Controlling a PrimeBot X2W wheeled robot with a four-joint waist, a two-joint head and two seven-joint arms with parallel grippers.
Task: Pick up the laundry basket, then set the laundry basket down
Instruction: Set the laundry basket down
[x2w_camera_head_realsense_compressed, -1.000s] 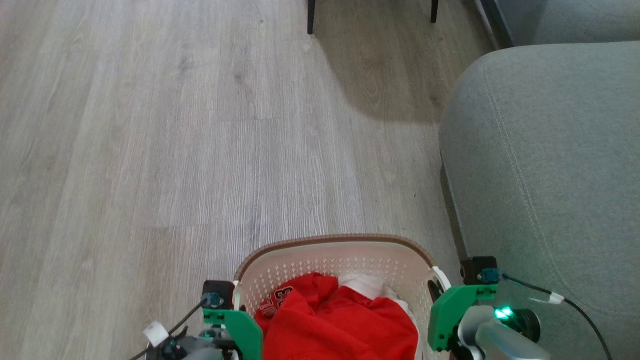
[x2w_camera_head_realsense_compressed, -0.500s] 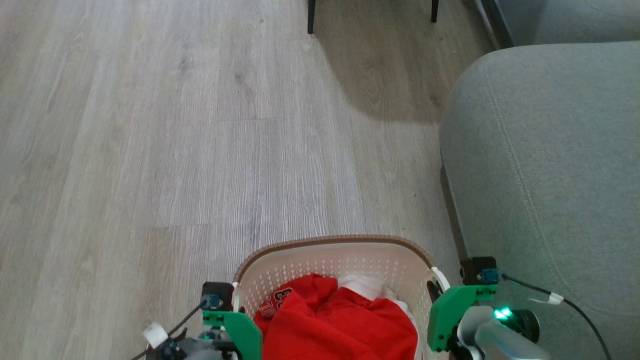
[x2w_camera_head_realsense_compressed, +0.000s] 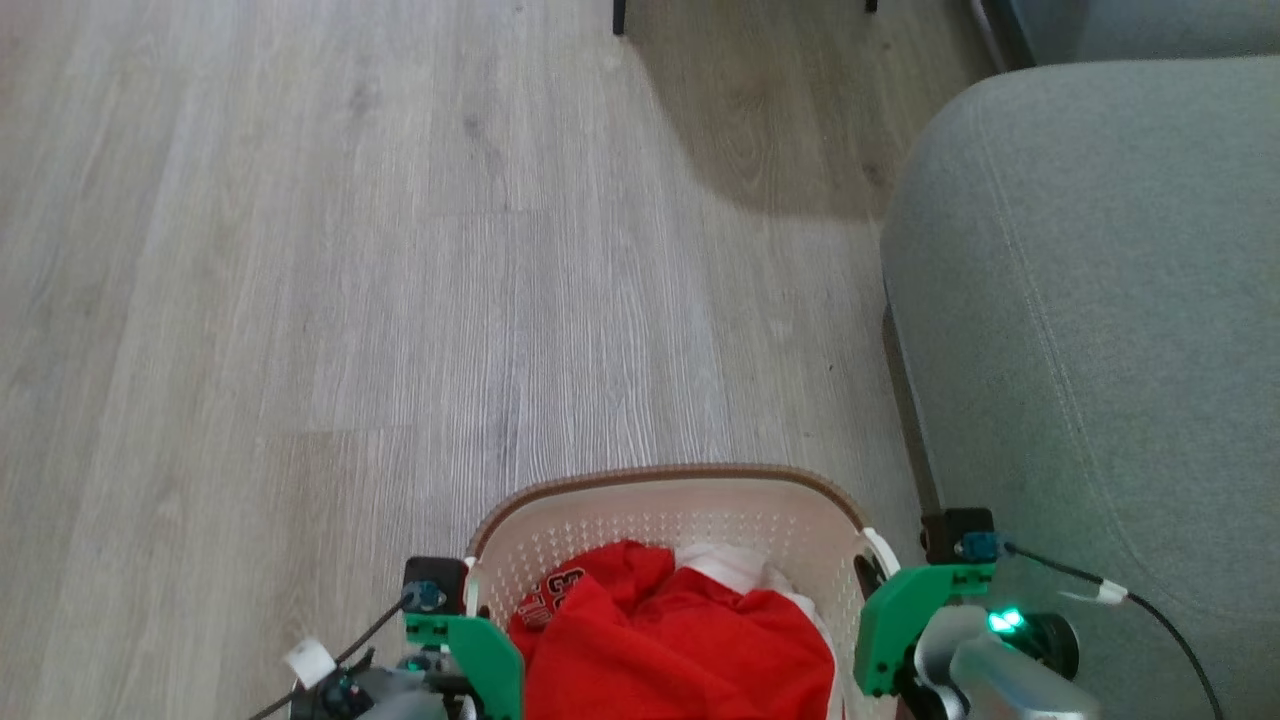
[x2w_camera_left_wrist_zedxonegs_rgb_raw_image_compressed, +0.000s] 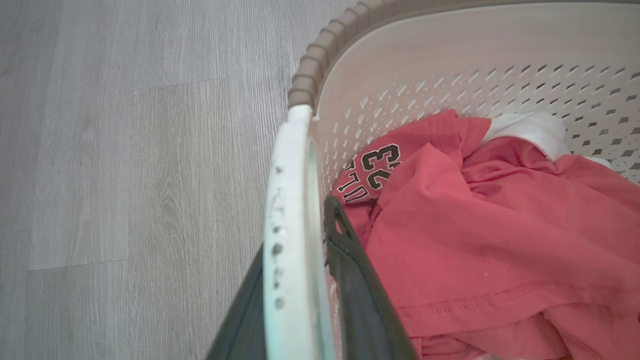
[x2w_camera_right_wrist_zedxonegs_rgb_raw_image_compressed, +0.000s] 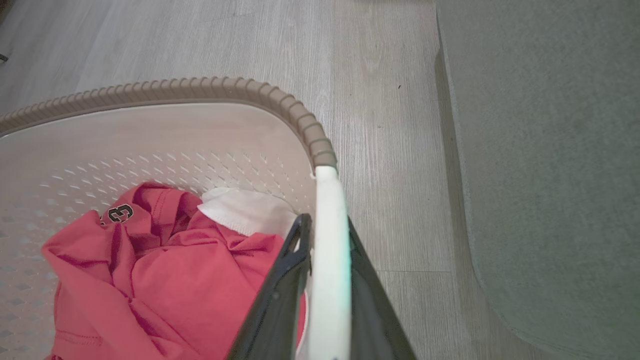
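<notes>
The laundry basket (x2w_camera_head_realsense_compressed: 664, 473) is cream with perforated walls and a brown woven-look rim, and sits at the bottom middle of the head view. A red shirt (x2w_camera_head_realsense_compressed: 680, 640) printed with 23 and a white cloth (x2w_camera_head_realsense_compressed: 735, 570) lie inside it. My left gripper (x2w_camera_left_wrist_zedxonegs_rgb_raw_image_compressed: 296, 235) is shut on the basket's white left handle (x2w_camera_left_wrist_zedxonegs_rgb_raw_image_compressed: 290, 165), one dark finger on each side. On the other side my right gripper (x2w_camera_right_wrist_zedxonegs_rgb_raw_image_compressed: 327, 235) is shut on the white right handle (x2w_camera_right_wrist_zedxonegs_rgb_raw_image_compressed: 327, 195) in the same way. Whether the basket's bottom touches the floor is hidden.
A grey sofa (x2w_camera_head_realsense_compressed: 1090, 330) stands close along the basket's right side. Dark furniture legs (x2w_camera_head_realsense_compressed: 620, 15) show at the top edge. Pale wood floor (x2w_camera_head_realsense_compressed: 300, 300) stretches ahead and to the left.
The whole head picture has shifted: floor, sofa and furniture legs slid up the view, so the camera moved. The basket and both grippers keep nearly the same place in view, both grips unchanged.
</notes>
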